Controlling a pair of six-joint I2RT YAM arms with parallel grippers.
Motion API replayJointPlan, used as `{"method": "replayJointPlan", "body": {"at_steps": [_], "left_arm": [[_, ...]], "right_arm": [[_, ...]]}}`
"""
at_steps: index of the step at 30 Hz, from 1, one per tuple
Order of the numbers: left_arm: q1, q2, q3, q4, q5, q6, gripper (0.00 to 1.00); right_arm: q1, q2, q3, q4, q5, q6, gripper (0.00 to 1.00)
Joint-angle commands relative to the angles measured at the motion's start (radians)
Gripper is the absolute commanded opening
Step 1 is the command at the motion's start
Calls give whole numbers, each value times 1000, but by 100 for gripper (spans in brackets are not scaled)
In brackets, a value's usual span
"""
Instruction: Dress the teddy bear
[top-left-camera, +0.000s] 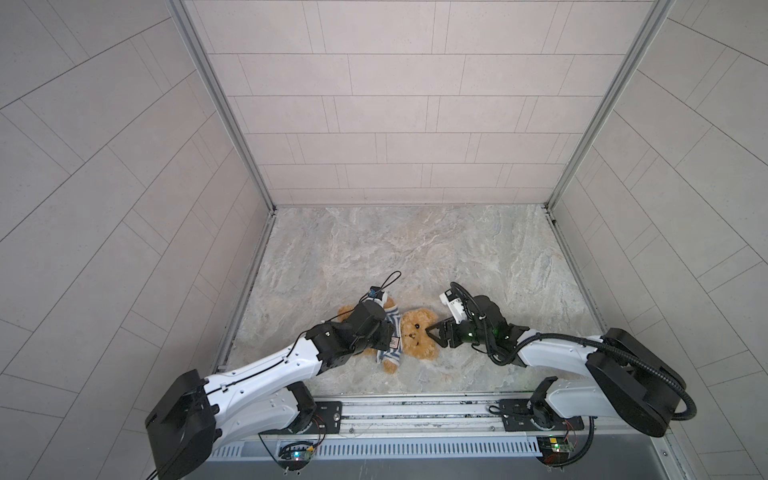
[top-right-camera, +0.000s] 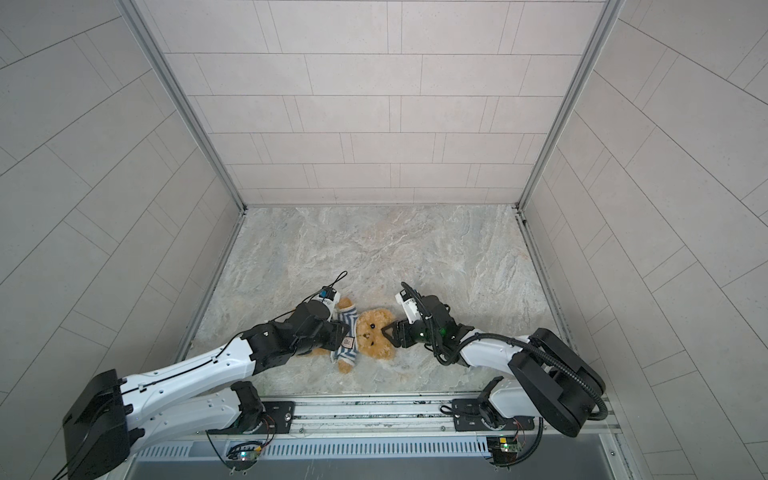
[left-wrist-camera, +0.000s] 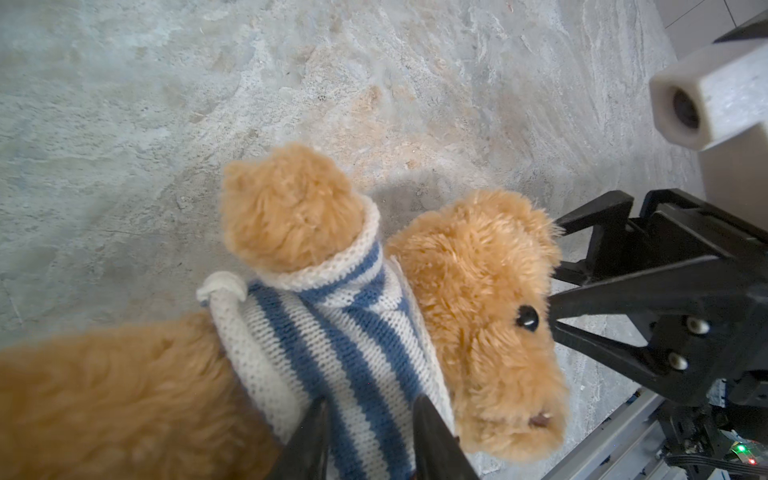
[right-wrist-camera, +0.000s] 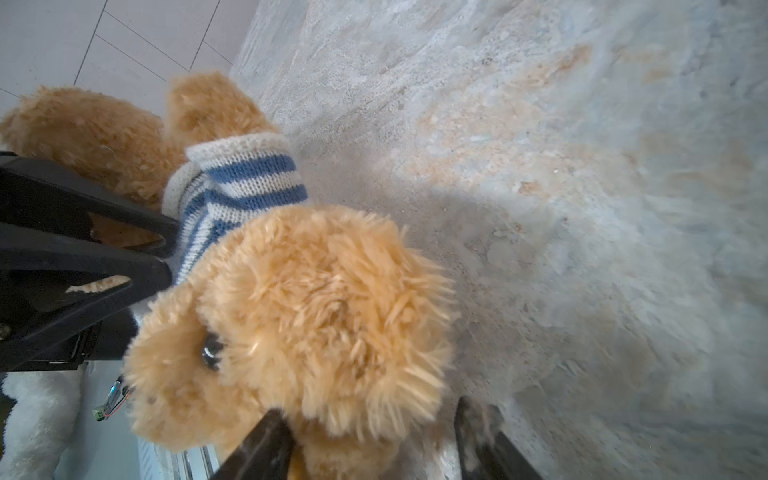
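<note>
The left gripper (left-wrist-camera: 370, 415) stands open over the striped shirt (left-wrist-camera: 324, 332) at the chest. The right gripper (right-wrist-camera: 368, 409) stands spread at the crown of the head, one finger (right-wrist-camera: 266, 440) against the fur, the other just clear, so it grasps nothing. Between them lies the teddy bear (top-left-camera: 417, 336), on its back with its head toward the right arm and its legs toward the left. It is fluffy and golden-brown, with round ears, black bead eyes and a dark nose. The blue-and-white knitted shirt is on its body, and both paws (left-wrist-camera: 291, 208) poke out of the white-cuffed sleeves. A small badge (top-left-camera: 394, 343) shows on the front, and the lower body is bare. It rests on a marbled grey-beige table top (top-left-camera: 395, 249), close to the near edge, where a metal rail (top-left-camera: 415, 409) carries both arm bases. Pale tiled walls (top-left-camera: 395, 104) close off the left, right and far sides, with aluminium posts (top-left-camera: 220, 104) at the corners. Most of the surface beyond the bear lies open up to the far wall.
</note>
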Motion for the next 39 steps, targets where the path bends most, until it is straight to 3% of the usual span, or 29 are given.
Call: {"method": "replayJointPlan", "body": {"at_steps": [1,7,11,19,21,25,27,32,39], "left_arm": [[8,5,-70,39,30,-40,36],[9,-5,-150,128,44,-90,33],[9,-48,-179,140,32,-98,33],[9,-126,-215,157,30,-118,34],[9,-158,-192,113,16,-106,36],[25,-244,-147,37,23,-71,47],[70,-272,-150,41,86,-74,50],[139,-345,-176,62,151,-108,47],[144,-334,-198,180,189,-160,45]], "right_arm": [[6,32,-10,132,-62,69,64],[6,70,-11,194,-91,99,58],[7,95,-8,260,-120,130,34],[7,90,15,297,-152,125,0],[3,24,27,211,-131,72,0],[35,-170,176,-339,4,-203,0],[38,-228,216,-472,44,-310,0],[35,-294,255,-595,117,-453,0],[45,-295,263,-606,118,-490,0]]}}
